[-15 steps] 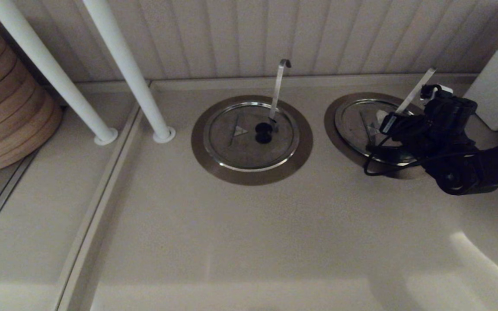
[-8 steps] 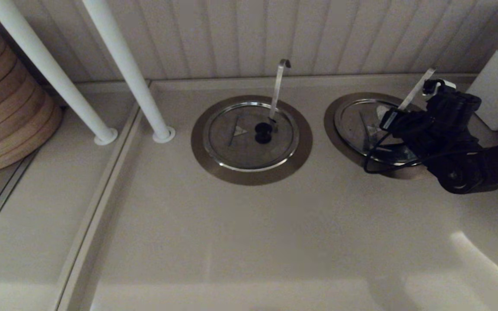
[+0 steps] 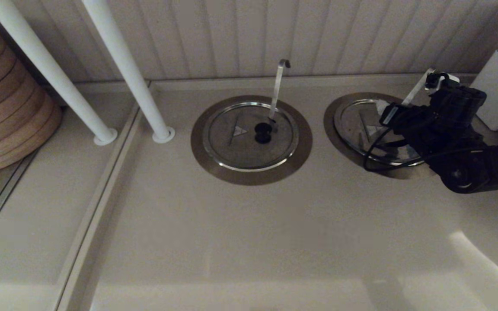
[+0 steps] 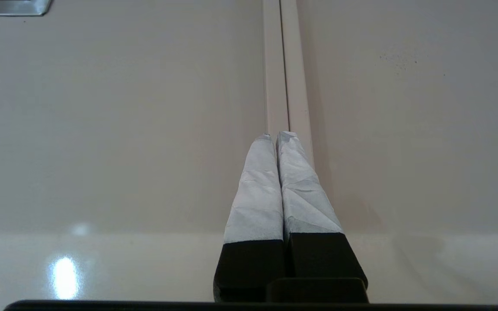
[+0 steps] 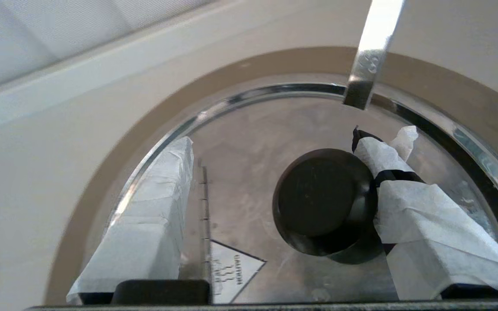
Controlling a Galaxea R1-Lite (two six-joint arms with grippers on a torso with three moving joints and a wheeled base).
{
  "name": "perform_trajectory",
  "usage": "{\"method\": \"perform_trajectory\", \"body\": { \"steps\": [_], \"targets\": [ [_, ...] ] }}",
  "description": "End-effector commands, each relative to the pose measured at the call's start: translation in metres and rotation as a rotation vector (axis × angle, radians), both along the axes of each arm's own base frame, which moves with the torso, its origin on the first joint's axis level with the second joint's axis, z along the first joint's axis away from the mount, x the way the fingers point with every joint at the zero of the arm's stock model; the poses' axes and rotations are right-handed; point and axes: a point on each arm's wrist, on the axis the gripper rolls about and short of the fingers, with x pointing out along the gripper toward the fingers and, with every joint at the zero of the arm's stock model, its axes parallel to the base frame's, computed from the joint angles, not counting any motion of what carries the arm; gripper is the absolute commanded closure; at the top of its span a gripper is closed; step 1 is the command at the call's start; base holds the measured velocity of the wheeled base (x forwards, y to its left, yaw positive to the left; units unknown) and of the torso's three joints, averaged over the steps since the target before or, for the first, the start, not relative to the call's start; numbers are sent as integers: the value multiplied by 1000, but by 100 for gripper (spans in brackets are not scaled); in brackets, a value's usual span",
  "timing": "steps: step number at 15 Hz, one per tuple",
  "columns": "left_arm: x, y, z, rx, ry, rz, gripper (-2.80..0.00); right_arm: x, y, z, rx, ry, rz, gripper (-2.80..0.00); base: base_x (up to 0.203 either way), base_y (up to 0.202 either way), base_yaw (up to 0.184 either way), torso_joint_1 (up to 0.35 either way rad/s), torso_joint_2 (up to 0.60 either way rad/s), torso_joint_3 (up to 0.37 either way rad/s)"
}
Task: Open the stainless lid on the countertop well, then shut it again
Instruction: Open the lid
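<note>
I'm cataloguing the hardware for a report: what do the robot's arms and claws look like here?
The right arm is matte black with a looping black cable. Both the right claw and left claw have black finger bases, wrapped toward the tips in crinkled white tape.

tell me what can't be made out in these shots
- Head view: the right gripper and its arm cover the stainless lid's knob.
- Right wrist view: the countertop well is cut off by the frame's edge; whether the lid is seated cannot be told.
- Left gripper: absent from the head view.

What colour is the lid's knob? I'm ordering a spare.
Black; the knob on the lid shows best in the right wrist view.
</note>
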Motion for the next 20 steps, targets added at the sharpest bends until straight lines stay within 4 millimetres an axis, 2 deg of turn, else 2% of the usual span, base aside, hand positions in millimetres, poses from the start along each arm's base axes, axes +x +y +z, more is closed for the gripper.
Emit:
{"method": "perform_trajectory", "body": {
  "steps": [1, 5, 11, 20],
  "targets": [
    [0, 0, 0, -1, 1, 0, 0, -3, 4, 4, 3, -12, 10, -280, 0, 0, 0, 0, 0, 0],
    [0, 0, 0, -1, 1, 1, 0, -8, 13, 11, 5, -29, 30, -280, 0, 0, 0, 0, 0, 0],
    [0, 0, 0, -1, 1, 0, 0, -10, 23, 10, 7, -26, 55, -280, 0, 0, 0, 0, 0, 0],
    [0, 0, 0, -1, 0, 0, 0, -5, 41, -5, 9, 7, 73, -280, 0, 0, 0, 0, 0, 0]
  ]
}}
